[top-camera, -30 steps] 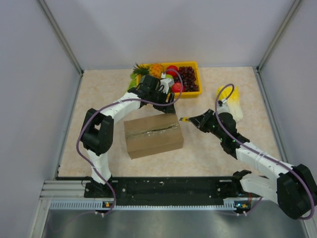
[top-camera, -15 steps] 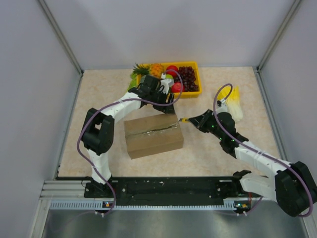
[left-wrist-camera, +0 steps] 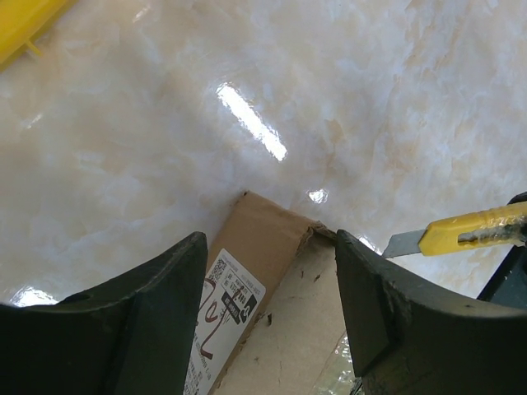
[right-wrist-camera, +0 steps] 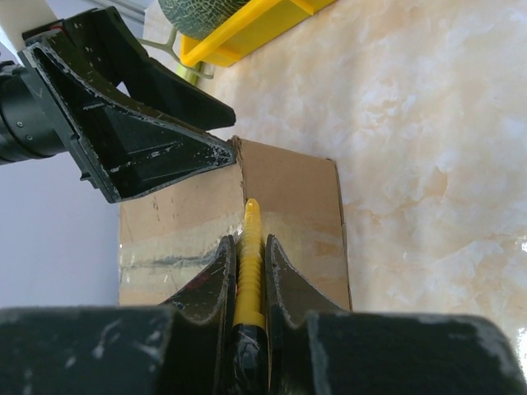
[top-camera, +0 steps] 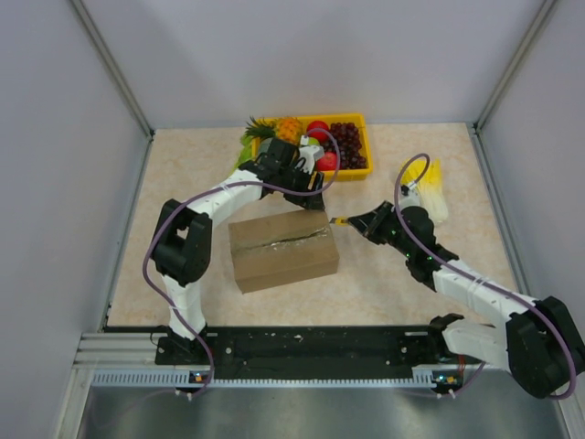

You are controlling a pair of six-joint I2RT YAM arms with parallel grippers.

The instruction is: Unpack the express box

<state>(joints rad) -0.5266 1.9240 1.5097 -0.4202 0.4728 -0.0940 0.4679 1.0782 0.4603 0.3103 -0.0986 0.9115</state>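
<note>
The express box, brown cardboard with a taped top seam, lies in the middle of the table. Its white label shows in the left wrist view. My left gripper is open, its jaws straddling the box's far right corner. My right gripper is shut on a yellow utility knife. The knife points at the box's right end, in line with the taped seam. Its blade shows just off that corner.
A yellow tray of fruit stands at the back, just behind my left gripper. A yellow and white object lies at the right behind my right arm. Grey walls close in the left, right and back.
The right gripper with the knife has stayed in place near the box's right end. The left arm and the box have not moved.
</note>
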